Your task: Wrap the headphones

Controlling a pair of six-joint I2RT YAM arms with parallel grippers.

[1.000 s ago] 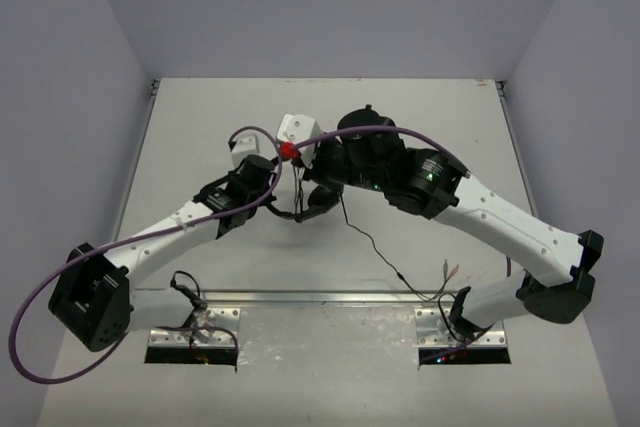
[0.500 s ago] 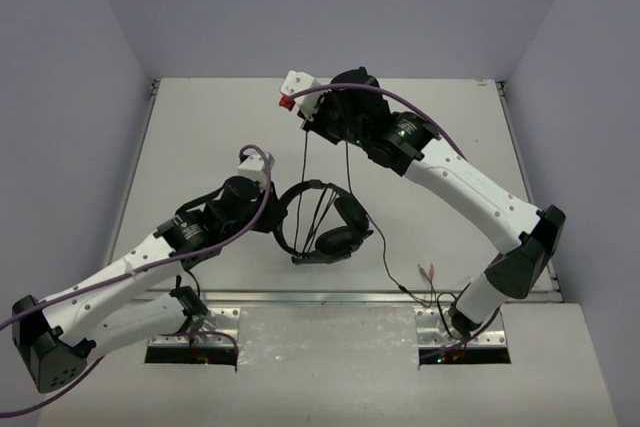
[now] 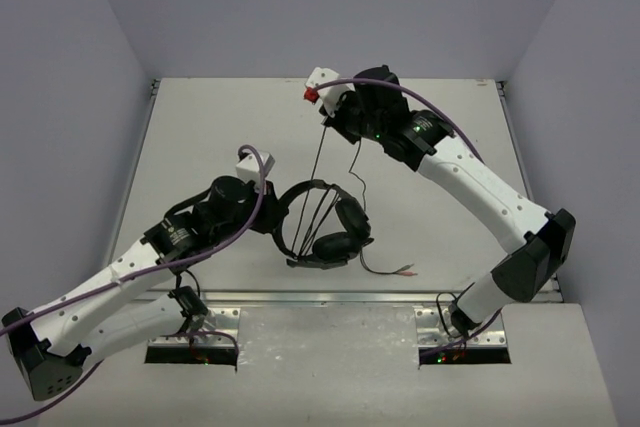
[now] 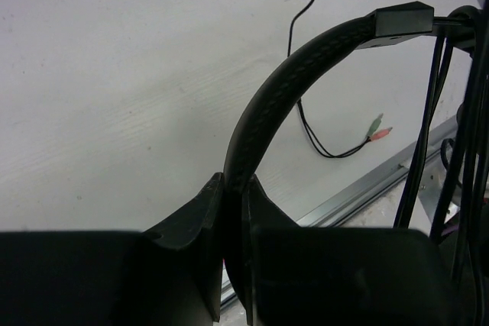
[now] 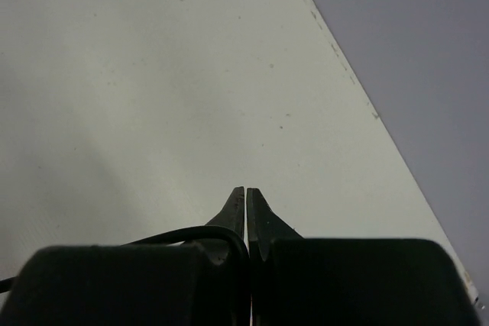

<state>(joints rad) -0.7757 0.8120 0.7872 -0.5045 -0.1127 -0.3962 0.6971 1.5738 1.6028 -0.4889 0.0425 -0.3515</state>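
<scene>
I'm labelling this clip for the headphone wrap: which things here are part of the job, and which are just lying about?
Part of the job: headphones, headband clamped in the left gripper; their thin black cable, pinched in the right gripper; its pink and green plugs.
Just there: purple arm cables; metal rail at the near edge.

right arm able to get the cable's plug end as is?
Probably not yet. The right gripper is shut on the cable, well away from the plug end. The plug end lies uncovered, so only that grip seems in the way.
</scene>
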